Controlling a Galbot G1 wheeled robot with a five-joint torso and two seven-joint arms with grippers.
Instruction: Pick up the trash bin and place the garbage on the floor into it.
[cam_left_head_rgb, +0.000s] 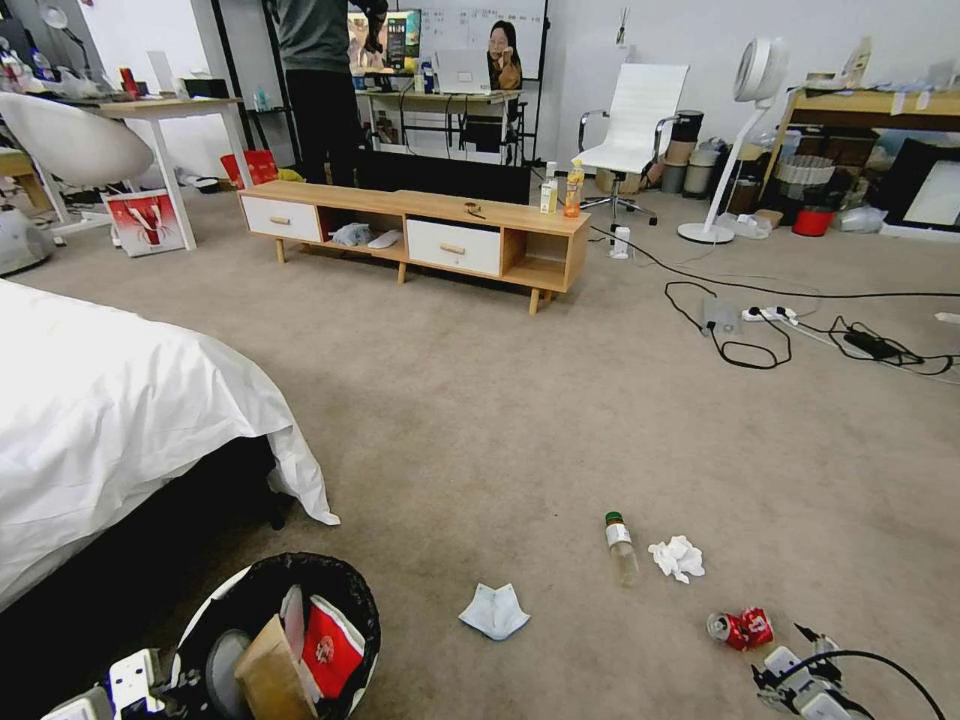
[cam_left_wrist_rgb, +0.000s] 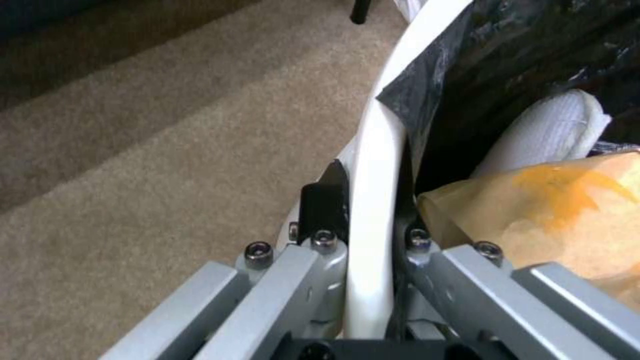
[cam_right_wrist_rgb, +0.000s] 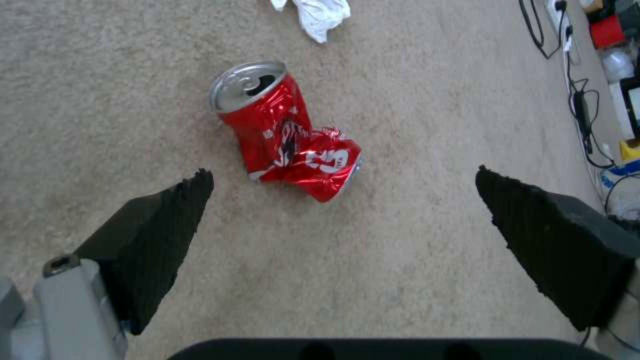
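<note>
The trash bin (cam_left_head_rgb: 352, 590), white with a black bag over its rim, hangs at the lower left, and my left gripper (cam_left_head_rgb: 165, 685) is shut on its rim. The left wrist view shows the fingers (cam_left_wrist_rgb: 323, 210) clamping the white rim (cam_left_wrist_rgb: 373, 150). Brown cardboard (cam_left_head_rgb: 268, 672) and a red-white packet (cam_left_head_rgb: 330, 645) lie inside. On the floor (cam_left_head_rgb: 480, 420) lie a crushed red can (cam_left_head_rgb: 740, 628), a white tissue, a pale-blue face mask and a small green-capped bottle (cam_left_head_rgb: 620, 545). My right gripper (cam_left_head_rgb: 790, 660) is open just above the can (cam_right_wrist_rgb: 280, 130), its pads (cam_right_wrist_rgb: 167, 225) spread to either side.
A bed with a white sheet (cam_left_head_rgb: 100, 420) fills the left side, close to the bin. A low wooden cabinet (cam_left_head_rgb: 420, 235) stands across the room. Cables and a power strip (cam_left_head_rgb: 780, 318) trail over the carpet at the right. Open carpet lies around the litter.
</note>
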